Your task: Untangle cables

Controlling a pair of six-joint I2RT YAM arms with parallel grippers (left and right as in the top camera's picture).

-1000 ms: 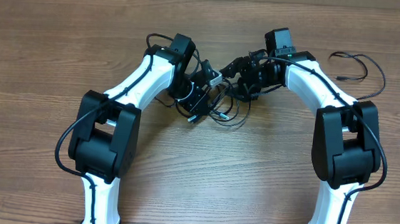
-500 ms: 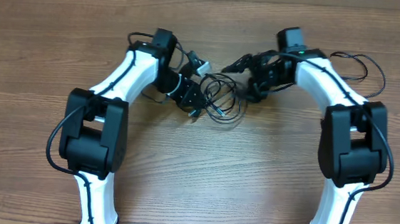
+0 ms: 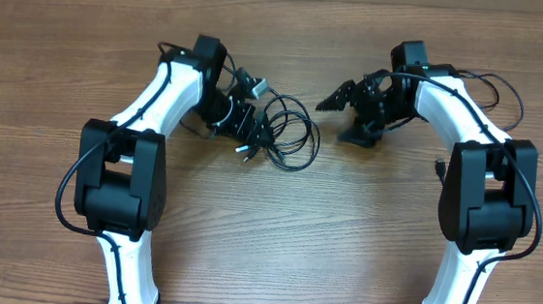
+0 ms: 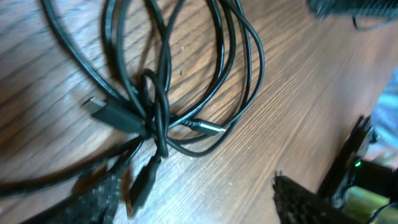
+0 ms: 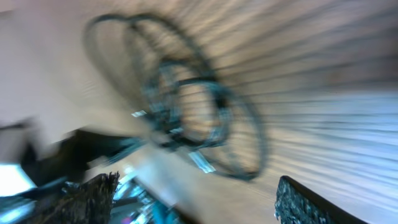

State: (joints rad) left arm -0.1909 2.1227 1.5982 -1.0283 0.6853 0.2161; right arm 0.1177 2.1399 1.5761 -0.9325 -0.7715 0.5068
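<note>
Black cables [image 3: 287,134] lie in a loose, tangled bundle of loops on the wood-grain table [image 3: 343,235], just left of centre in the overhead view.

The left gripper [image 4: 191,186] hangs right at the bundle's near edge with its two fingers spread wide and nothing between them. Seen from its wrist camera, the loops stretch away from the gripper, their long side running outward. A knot [image 4: 149,121] of crossed strands sits just ahead of its left finger. A silver-tipped plug [image 4: 208,127] lies just beside the knot, pointing right.

The right gripper [image 3: 337,97] is also released and empty. It points left at the bundle from across a strip of bare table, so the left arm is clearly the nearer one. The right wrist view is badly blurred and shows the loops ahead of its parted fingers.

A second thin cable [image 3: 498,92] lies well apart at the far right, behind the right arm.

The next grasp probably belongs on a strand or plug near the knot. Several strands cross there, so closing on only one looks hard.
</note>
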